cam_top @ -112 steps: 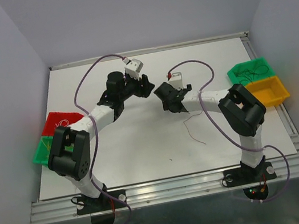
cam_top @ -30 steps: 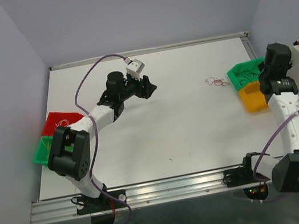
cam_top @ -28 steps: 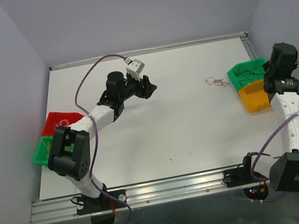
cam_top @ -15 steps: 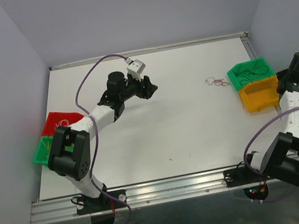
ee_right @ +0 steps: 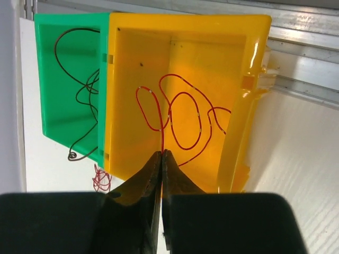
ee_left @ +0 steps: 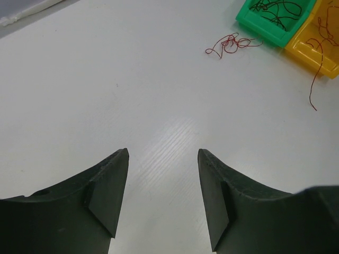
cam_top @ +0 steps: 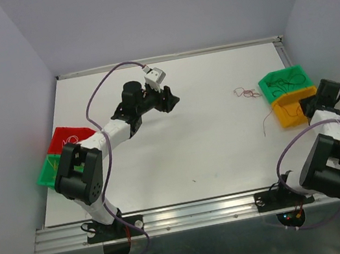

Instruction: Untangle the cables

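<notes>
Above the yellow bin (ee_right: 132, 63), the red wire (ee_right: 161, 132) disappears between the pressed-together fingers of my right tool (ee_right: 162, 154); overhead, that tool is clearly visible, but the wire at its fingertips is hidden. My left wrist view crops the bin.

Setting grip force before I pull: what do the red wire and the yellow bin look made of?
The red wire looks like thin plastic-coated wire, smooth and limp, since it lies in loose loops; the core cannot be seen. The yellow bin is probably moulded hard plastic, glossy, with bright glare on its right wall.
</notes>
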`<move>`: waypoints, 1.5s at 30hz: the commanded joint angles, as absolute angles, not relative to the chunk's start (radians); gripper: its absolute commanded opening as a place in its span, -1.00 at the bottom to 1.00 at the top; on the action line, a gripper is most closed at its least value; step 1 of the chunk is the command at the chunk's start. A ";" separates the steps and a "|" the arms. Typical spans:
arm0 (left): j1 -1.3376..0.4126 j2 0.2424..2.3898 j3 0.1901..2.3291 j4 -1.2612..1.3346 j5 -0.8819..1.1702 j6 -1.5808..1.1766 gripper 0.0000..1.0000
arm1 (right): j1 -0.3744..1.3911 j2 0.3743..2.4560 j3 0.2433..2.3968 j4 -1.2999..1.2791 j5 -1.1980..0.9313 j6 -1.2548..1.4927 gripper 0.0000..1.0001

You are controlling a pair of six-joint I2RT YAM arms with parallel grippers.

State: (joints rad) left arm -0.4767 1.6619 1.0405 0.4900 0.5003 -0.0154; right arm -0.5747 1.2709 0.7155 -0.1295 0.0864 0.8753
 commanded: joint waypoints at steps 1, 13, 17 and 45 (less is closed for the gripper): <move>-0.483 1.625 1.043 0.543 0.508 -0.005 0.32 | -0.574 1.233 0.707 -0.043 0.126 0.870 -0.85; -0.485 1.615 1.042 0.545 0.505 -0.005 0.32 | -0.335 1.097 0.836 -0.193 0.376 0.687 0.50; -0.485 1.617 1.043 0.545 0.502 -0.005 0.32 | -0.155 1.173 0.926 -0.253 0.400 0.627 0.82; -0.486 1.617 1.043 0.541 0.523 0.020 0.32 | 0.173 1.994 1.467 -0.308 0.548 0.199 0.93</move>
State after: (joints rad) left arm -0.4828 1.6619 1.0405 0.4904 0.5041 0.0040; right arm 0.1959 1.9610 1.4006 -0.3298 0.5514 0.2047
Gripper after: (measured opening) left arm 0.659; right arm 0.971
